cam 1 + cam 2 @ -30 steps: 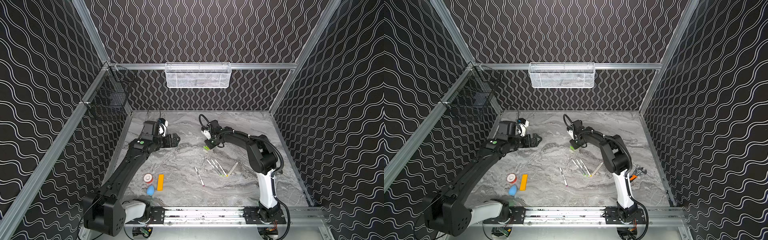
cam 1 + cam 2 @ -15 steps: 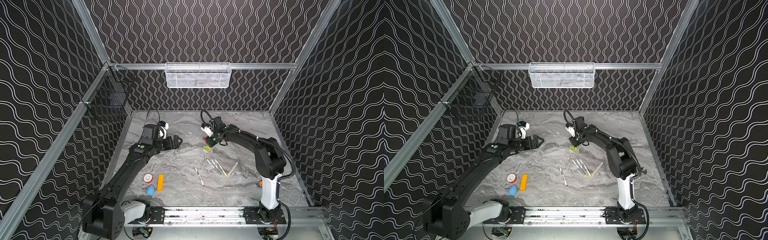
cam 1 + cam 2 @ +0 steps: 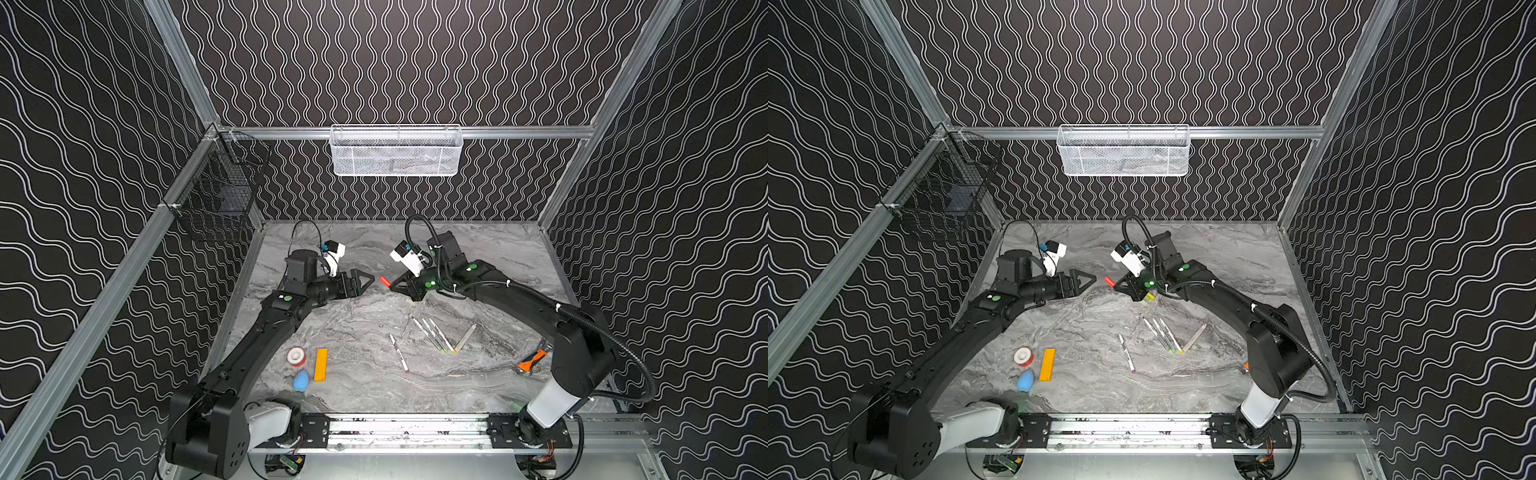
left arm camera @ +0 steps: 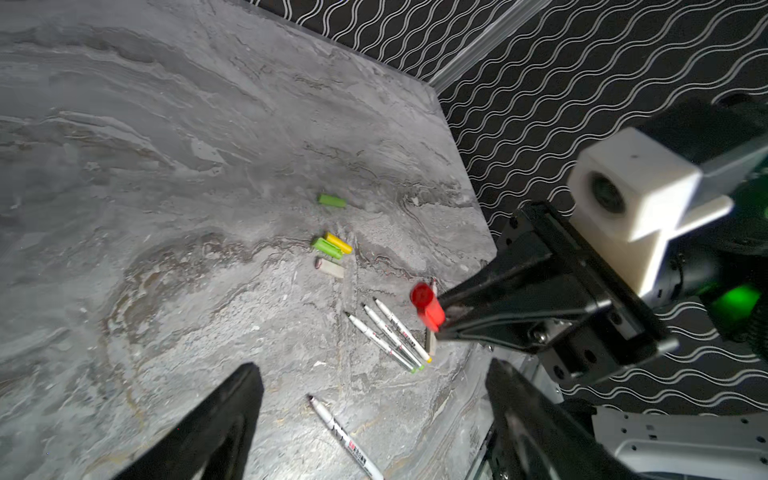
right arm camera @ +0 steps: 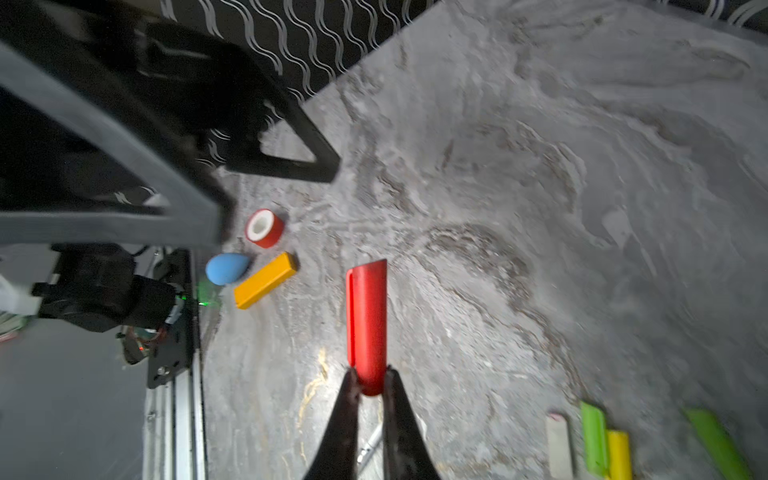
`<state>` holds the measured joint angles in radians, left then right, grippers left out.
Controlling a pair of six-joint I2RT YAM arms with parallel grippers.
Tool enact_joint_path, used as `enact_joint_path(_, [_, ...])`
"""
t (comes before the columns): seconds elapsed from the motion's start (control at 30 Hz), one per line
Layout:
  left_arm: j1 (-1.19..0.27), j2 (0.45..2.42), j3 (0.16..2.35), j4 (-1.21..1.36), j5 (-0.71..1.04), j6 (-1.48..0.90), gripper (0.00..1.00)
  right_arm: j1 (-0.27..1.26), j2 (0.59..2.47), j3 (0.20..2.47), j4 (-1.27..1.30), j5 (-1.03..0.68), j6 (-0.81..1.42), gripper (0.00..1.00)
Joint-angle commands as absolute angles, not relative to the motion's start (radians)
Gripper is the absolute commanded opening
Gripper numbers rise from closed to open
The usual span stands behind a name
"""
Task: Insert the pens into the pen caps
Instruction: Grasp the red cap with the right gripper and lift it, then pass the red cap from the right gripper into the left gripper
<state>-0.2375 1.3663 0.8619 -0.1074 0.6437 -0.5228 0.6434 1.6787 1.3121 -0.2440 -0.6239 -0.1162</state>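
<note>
My right gripper is shut on the closed end of a red pen cap, held above the table with its open end pointing at the left gripper. In both top views the red cap hangs a short way from my left gripper, which is open and empty. Three pens lie side by side mid-table, and a lone pen lies nearer the front. Two green caps, a yellow cap and a pale cap lie on the table below the right gripper.
A pale stick lies beside the three pens. A red-and-white roll, an orange bar and a blue egg-shaped blob sit front left. An orange-handled tool lies by the right arm's base. A white basket hangs on the back wall.
My right gripper has risen from the caps on the table with the red cap and turned toward the left gripper. My left gripper has swung toward the middle.
</note>
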Motion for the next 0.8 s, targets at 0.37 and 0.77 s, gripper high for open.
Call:
enact_joint_path(0.37, [-0.238,1.346,0.823,0.092,0.770,-0.586,0.46,0.699,1.677,1.367,-0.131,-0.746,-0.054,0.12])
enact_joint_path(0.77, [-0.238,1.359,0.818,0.145,0.791,-0.614,0.22,0.724,1.677,1.360,-0.112,-0.728,-0.034,0.12])
